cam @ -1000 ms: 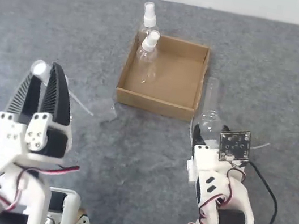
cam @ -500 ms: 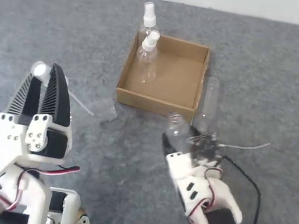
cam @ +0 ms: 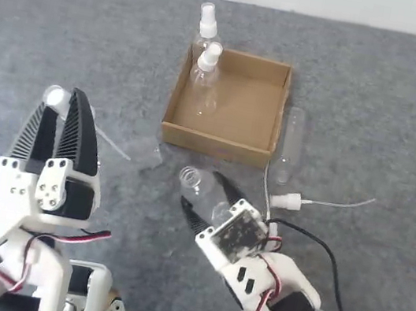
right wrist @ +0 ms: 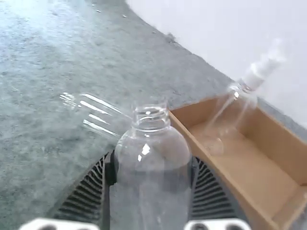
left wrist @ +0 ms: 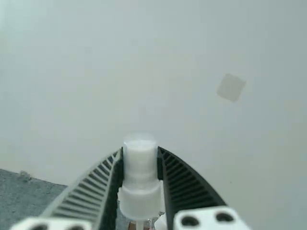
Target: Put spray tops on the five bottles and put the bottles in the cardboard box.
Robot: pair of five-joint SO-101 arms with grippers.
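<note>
Looking down on a bench [cam: 378,96] covered in grey, felt-like fabric.

Pinching a white plastic spray top [cam: 54,95] between the ribbed black fingers of the left pincer [cam: 67,92], raised over the left side of the bench. Closing snugly on the top's round, stepped cap, seen head-on from the left wrist against a plain pale wall.

Gripping a clear, round-shouldered plastic bottle [cam: 197,186] in the right pincer [cam: 200,192], near the front wall of the box [cam: 214,145]. Clasping the smooth, glossy body from both sides, leaving the threaded neck bare and open.

Sitting mid-bench: the box, open, shallow and roughly square, of plain brown cardboard.

Resting inside it, by the far left corner: a capped bottle [cam: 204,83], clear with a white top.

Standing just behind that bottle, also inside the box: a second capped bottle [cam: 207,28] of the same kind.

Lying just beside the box's right wall, on the fabric: a slim bottle [cam: 291,141], clear and uncapped.

Lying near the box's front left corner: a faint bottle [cam: 145,150], transparent and hard to make out.

Lying on the bench just to the right of the right pincer: a loose top [cam: 288,200], white, trailing a thin curved tube.
</note>
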